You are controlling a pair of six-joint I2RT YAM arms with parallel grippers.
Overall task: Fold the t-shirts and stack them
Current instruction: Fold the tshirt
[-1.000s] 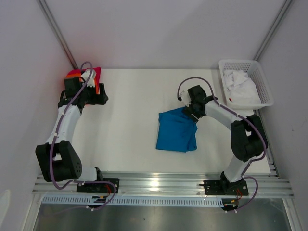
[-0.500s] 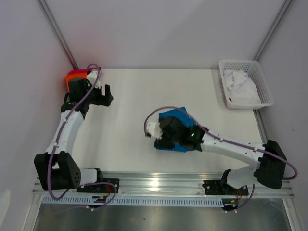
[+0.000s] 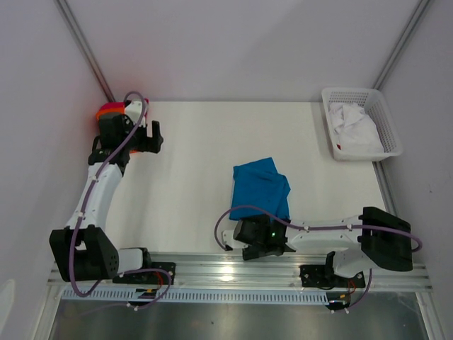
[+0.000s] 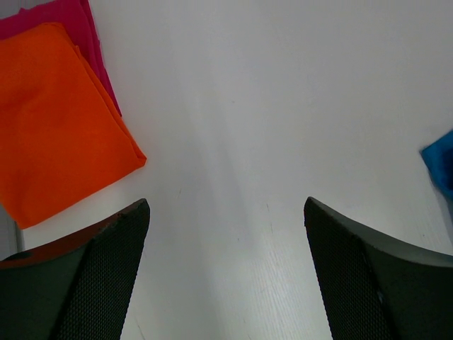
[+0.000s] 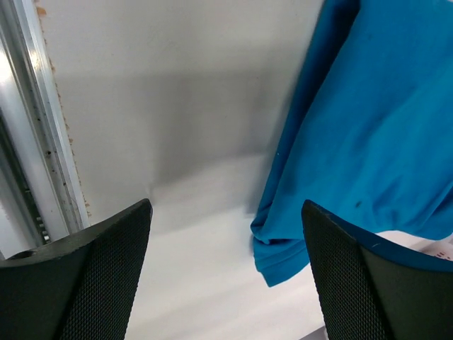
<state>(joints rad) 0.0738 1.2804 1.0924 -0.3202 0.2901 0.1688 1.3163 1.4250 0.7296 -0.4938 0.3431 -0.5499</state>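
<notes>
Right end effector [image 5: 225,212] spread wide, empty, low at the near tabletop [image 3: 184,191] edge. Risk: pinching one layer only and dragging the fold open. Rumpled bright blue cloth t-shirt [image 3: 260,188] just beyond, at 1 o'clock. Farther off, left end effector [image 4: 226,205] equally wide, empty; folded orange cloth t-shirt [image 4: 56,120] atop pinkish-red cloth t-shirt [image 4: 67,14] at 10 o'clock.

Matt cloth blue t-shirt [image 3: 260,190], smooth white table [image 3: 191,177], plastic basket [image 3: 387,122]

Pretty bright, lit evenly from above. Got a glare patch on the metal rail [image 3: 226,268]. Showed soft grey shadow on the counter [image 5: 177,71] in right wrist view, plus blur edging the blue t-shirt [image 5: 368,127].
</notes>
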